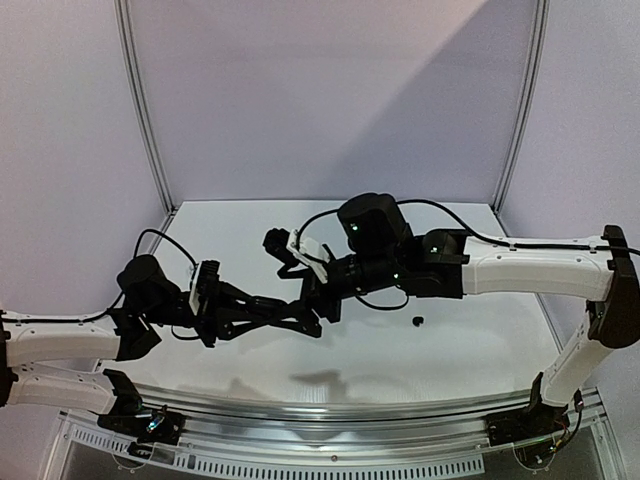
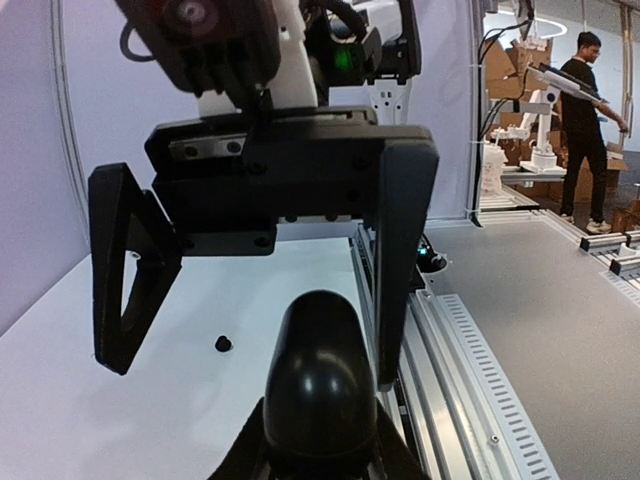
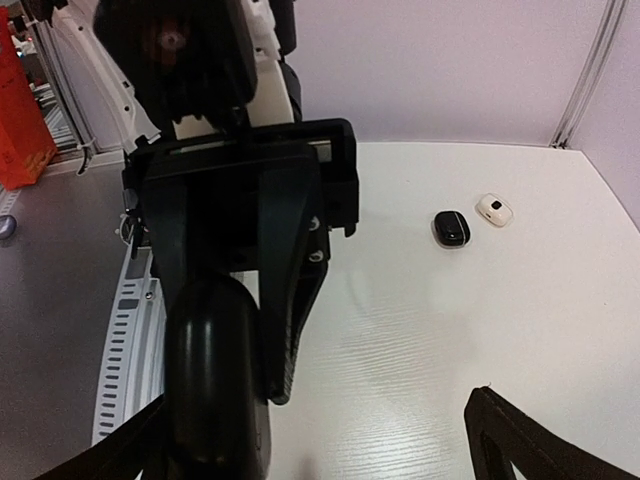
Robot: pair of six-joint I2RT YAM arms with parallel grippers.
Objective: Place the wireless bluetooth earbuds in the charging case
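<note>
My left gripper (image 2: 318,445) is shut on a glossy black oval charging case (image 2: 318,375), holding it above the table near the front rail. My right gripper (image 2: 252,368) faces it with its jaws wide open, and the case (image 3: 215,375) sits between its fingers (image 2: 400,260), close to one of them. Nothing is held in the right gripper (image 3: 310,432). One tiny black earbud (image 2: 223,343) lies alone on the white table, to the right of both grippers in the top view (image 1: 418,321).
A second black case (image 3: 451,228) and a small white case (image 3: 494,209) lie side by side further back on the table (image 3: 480,320). The slotted aluminium front rail (image 2: 470,380) runs just beside the held case. A person stands far off, outside the cell.
</note>
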